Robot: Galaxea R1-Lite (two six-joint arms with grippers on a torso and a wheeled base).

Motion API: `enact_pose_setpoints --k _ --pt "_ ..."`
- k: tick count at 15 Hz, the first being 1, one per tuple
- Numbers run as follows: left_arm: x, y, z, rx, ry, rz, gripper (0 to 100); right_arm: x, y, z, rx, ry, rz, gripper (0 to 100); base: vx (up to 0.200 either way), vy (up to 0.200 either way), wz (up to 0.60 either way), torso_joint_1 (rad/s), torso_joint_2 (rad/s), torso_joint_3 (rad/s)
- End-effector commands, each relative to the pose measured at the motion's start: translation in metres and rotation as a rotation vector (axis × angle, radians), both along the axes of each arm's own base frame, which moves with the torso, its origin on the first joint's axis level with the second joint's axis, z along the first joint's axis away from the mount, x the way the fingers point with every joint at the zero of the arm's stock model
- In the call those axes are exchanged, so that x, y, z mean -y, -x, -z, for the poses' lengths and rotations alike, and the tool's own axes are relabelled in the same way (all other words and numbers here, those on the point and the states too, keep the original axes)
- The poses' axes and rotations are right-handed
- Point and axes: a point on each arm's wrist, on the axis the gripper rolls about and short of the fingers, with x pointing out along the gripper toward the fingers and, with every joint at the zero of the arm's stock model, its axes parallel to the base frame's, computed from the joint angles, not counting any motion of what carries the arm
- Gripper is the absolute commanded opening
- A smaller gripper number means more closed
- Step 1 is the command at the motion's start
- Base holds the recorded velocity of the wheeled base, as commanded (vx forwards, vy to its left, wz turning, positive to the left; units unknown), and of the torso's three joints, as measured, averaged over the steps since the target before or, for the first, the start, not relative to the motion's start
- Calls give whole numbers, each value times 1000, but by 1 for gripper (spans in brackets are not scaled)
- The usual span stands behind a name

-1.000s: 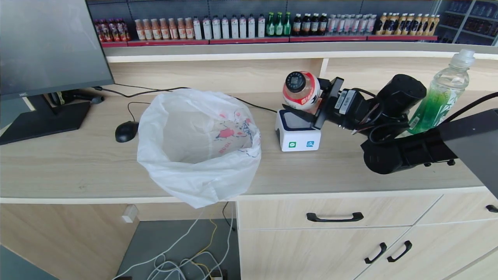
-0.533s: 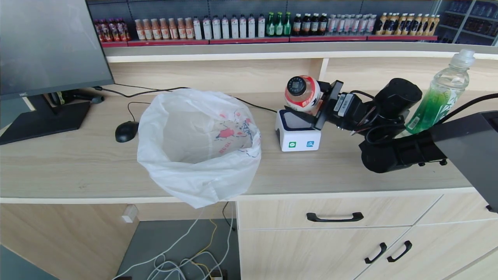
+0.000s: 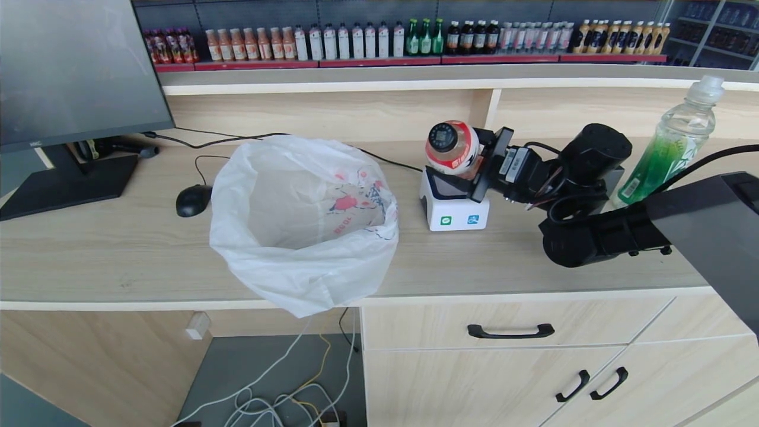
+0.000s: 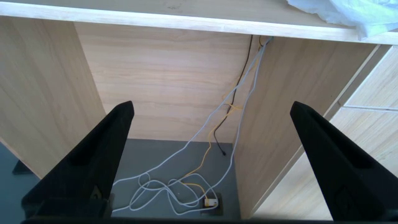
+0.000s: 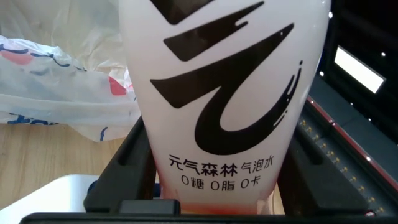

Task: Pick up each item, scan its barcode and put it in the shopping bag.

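My right gripper (image 3: 469, 159) is shut on a white and red drink bottle (image 3: 452, 147) lying sideways, its black cap pointing at the head camera. The bottle hangs just above the white scanner box (image 3: 453, 204) on the counter. Up close in the right wrist view, the white bottle (image 5: 224, 93) with black print sits between my dark fingers (image 5: 121, 177). The white shopping bag (image 3: 305, 219) stands open to the scanner's left, near the counter's front edge. My left gripper (image 4: 211, 162) is open below the counter, facing cables on the floor.
A clear bottle of green drink (image 3: 670, 142) stands at the counter's right, behind my right arm. A black mouse (image 3: 193, 200) and a monitor (image 3: 71, 77) are at the left. Drawers (image 3: 510, 331) sit under the counter. Shelves of bottles (image 3: 385, 38) line the back.
My right gripper has carried the bottle a little left and down, closer over the scanner. The bag and the green bottle have not moved.
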Motion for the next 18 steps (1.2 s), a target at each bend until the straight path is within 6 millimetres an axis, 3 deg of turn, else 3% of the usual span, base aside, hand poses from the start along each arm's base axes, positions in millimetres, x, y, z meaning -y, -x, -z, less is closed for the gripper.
enact_pose_setpoints --k 1,9,18 --pt "0 0 0 0 0 -1 100 -1 0 1 -5 -3 5 0 0 0 0 0 0 0" --pt "0 0 0 0 0 1 100 -6 1 1 -10 -16 17 0 0 0 0 0 0 0" --pt "0 0 0 0 0 1 100 -5 6 -12 -24 -58 27 0 0 0 0 0 0 0"
